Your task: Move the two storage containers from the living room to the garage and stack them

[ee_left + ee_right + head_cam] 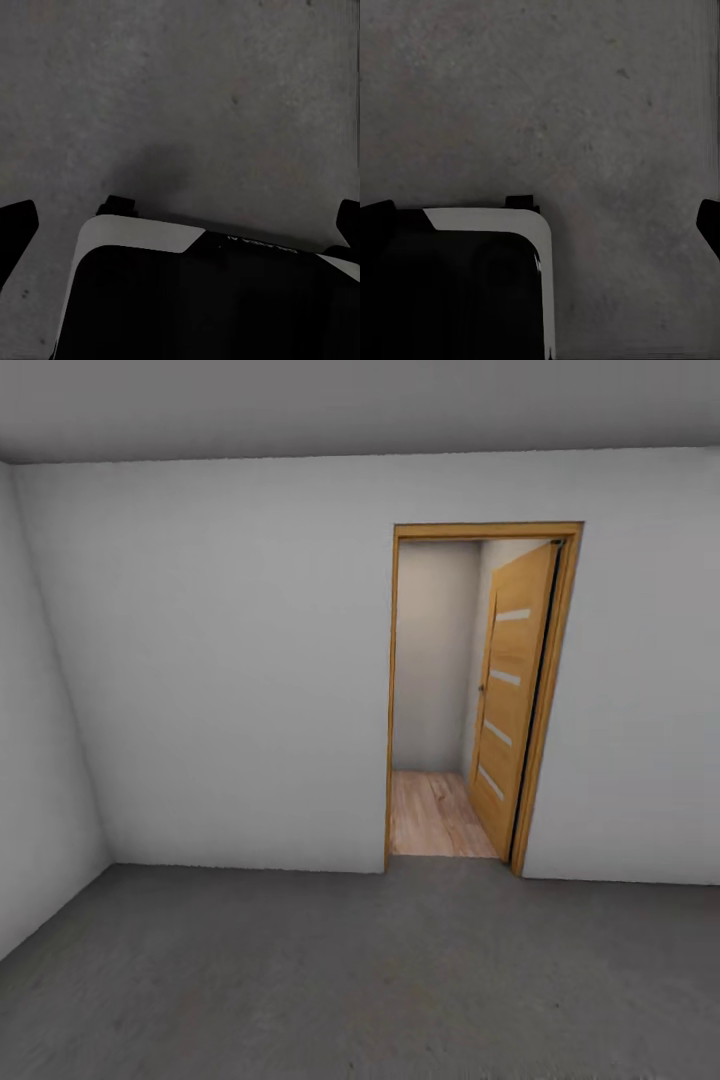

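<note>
The two storage containers are out of view, and so is the living room. I face a corner of the garage: plain white-grey walls [220, 660] over the dark grey concrete floor [360, 980]. In the left wrist view my left gripper [180, 221] hangs open above the concrete, its black fingertips [15, 225] far apart with nothing between them. My right gripper [544, 221] is open too, with empty space between its dark fingertips [375, 217] and the same rough floor beneath.
An open doorway [440, 700] with a wooden frame is in the far wall. Its slatted wooden door [512, 700] is swung inward, with light wood plank flooring [435, 815] beyond. My black, white-edged base [210, 300] sits under both wrists.
</note>
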You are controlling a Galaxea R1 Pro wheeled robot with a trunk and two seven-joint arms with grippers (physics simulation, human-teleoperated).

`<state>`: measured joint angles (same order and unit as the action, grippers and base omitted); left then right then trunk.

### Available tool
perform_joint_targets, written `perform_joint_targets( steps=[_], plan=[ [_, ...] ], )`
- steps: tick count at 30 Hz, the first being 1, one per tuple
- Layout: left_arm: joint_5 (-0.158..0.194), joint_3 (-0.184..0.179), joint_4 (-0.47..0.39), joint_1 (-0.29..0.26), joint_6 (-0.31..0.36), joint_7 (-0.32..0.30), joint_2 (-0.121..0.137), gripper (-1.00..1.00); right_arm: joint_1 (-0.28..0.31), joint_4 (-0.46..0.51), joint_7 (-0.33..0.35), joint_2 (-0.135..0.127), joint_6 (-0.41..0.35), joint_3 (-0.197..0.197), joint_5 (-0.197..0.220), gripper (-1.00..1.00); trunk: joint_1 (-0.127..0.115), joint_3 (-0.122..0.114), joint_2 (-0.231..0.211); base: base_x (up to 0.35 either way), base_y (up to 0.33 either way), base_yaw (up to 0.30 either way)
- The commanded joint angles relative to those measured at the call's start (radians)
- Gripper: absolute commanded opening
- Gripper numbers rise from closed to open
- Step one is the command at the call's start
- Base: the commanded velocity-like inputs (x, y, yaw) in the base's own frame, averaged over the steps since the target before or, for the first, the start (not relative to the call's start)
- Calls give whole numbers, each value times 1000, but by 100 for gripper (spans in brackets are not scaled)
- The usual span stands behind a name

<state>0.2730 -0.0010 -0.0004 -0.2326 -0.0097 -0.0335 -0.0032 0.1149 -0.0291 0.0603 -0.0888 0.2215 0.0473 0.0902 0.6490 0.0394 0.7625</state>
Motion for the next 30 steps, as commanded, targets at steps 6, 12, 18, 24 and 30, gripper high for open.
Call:
perform_joint_targets(
  steps=[6, 12, 18, 24, 30],
  plan=[
    [8, -1, 0, -1, -1, -3, 0, 100, 2, -3, 6, 0, 6, 5, 10, 100, 0, 2, 1, 0, 0, -293],
    [8, -1, 0, -1, -1, -3, 0, 100, 2, -3, 6, 0, 6, 5, 10, 100, 0, 2, 1, 0, 0, -293],
    [9, -1, 0, -1, -2, -3, 0, 100, 2, -3, 6, 0, 6, 5, 10, 100, 0, 2, 1, 0, 0, -293],
    [9, -1, 0, -1, -2, -3, 0, 100, 2, -3, 6, 0, 6, 5, 10, 100, 0, 2, 1, 0, 0, -293],
    [9, -1, 0, -1, -2, -3, 0, 100, 2, -3, 6, 0, 6, 5, 10, 100, 0, 2, 1, 0, 0, -293]
  ],
)
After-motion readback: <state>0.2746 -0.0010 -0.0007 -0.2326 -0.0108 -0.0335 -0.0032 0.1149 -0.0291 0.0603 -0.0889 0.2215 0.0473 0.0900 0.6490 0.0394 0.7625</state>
